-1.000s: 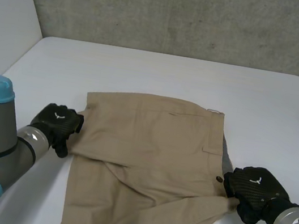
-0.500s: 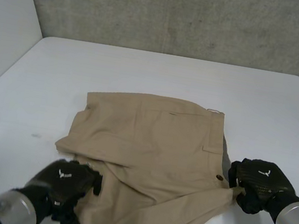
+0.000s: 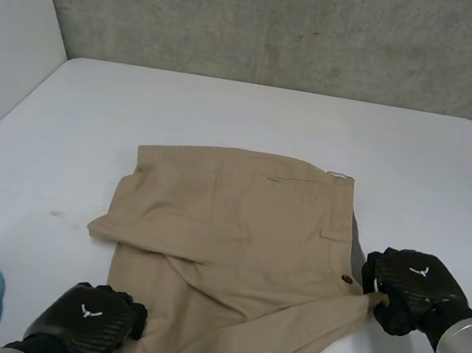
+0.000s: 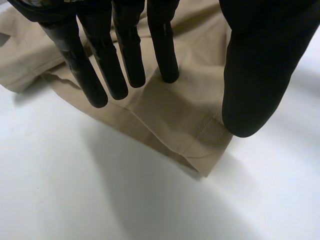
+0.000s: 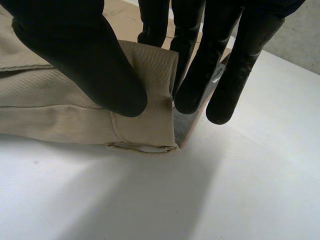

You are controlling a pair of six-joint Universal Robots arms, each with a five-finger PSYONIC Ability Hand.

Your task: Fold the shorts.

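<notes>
Shorts (image 3: 233, 249) of tan woven cloth lie partly doubled at centre frame on the white table (image 3: 229, 112). The material is judged light and limp, with stiffer seams at waistband and hem, and is best taken at the corners. Right hand (image 3: 407, 291), at right of frame, pinches the waistband corner (image 5: 145, 115) between thumb and fingers. Left hand (image 3: 89, 324), at lower left, is spread with straight fingers over the hem corner (image 4: 200, 145) and clamps nothing.
</notes>
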